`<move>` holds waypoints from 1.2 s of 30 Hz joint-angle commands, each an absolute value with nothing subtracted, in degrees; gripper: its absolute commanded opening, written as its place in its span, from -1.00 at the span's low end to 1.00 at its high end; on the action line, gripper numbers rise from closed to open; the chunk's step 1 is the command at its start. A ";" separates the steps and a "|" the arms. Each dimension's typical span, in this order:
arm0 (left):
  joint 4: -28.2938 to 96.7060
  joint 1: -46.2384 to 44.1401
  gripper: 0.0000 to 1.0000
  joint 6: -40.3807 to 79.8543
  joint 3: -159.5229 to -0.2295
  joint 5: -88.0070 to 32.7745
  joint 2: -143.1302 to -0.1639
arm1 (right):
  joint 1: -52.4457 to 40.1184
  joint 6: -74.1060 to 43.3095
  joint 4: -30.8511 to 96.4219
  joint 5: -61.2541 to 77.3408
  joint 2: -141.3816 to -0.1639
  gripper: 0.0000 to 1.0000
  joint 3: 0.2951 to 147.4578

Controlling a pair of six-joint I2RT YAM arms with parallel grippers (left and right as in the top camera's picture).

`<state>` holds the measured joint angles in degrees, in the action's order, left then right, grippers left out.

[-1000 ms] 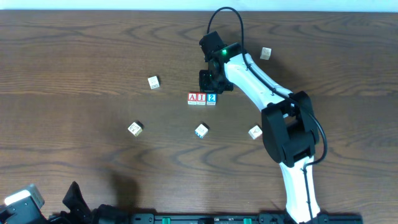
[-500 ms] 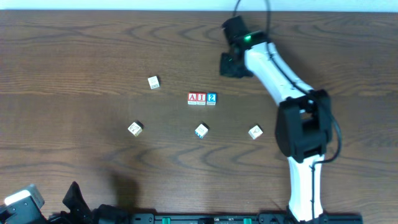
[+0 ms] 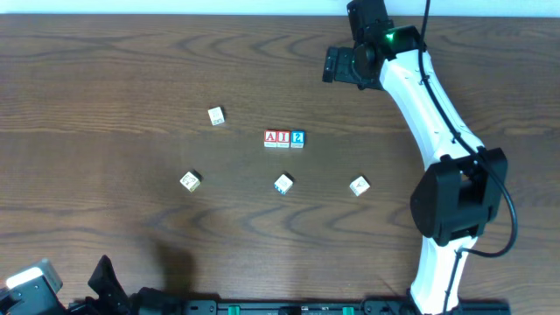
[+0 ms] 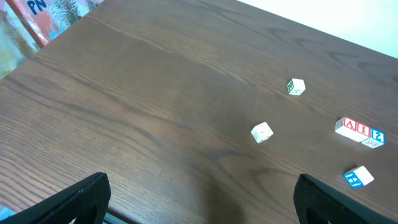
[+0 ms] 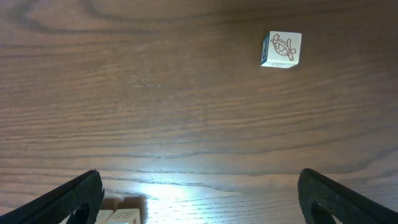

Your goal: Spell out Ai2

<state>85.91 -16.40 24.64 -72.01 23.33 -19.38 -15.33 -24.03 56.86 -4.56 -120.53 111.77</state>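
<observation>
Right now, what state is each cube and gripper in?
A cube: face up, first in the row, against the I cube.
I cube: face up, middle, flanked on both sides.
2 cube: face up, last in the row.
Loose cubes: scattered, apart from the row.
Left gripper: open, empty.
Right gripper: open, empty.

- We counted three lettered cubes in one row: one red-framed "A" cube (image 3: 270, 137), one red-framed "I" cube (image 3: 283, 137) and one blue "2" cube (image 3: 297, 137).
- We counted four pale cubes around that row from above: an upper-left cube (image 3: 216, 115), a lower-left cube (image 3: 190, 180), a middle cube (image 3: 283, 183) and a lower-right cube (image 3: 359, 185).
- We found one drawn-on cube (image 5: 281, 48) in the right wrist view, and could not tell whether it made a fifth.
- We saw one white arm (image 3: 424, 92) from above.
- We counted one wooden table (image 3: 105, 87).
</observation>
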 commanded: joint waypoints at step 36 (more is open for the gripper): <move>85.95 -16.60 0.90 24.88 -72.10 24.12 -19.09 | -8.99 -13.02 51.44 -20.78 -44.16 0.98 75.75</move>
<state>85.84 -16.40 24.64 -72.01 23.31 -19.38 -11.84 -16.01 54.85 -20.32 -47.99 87.02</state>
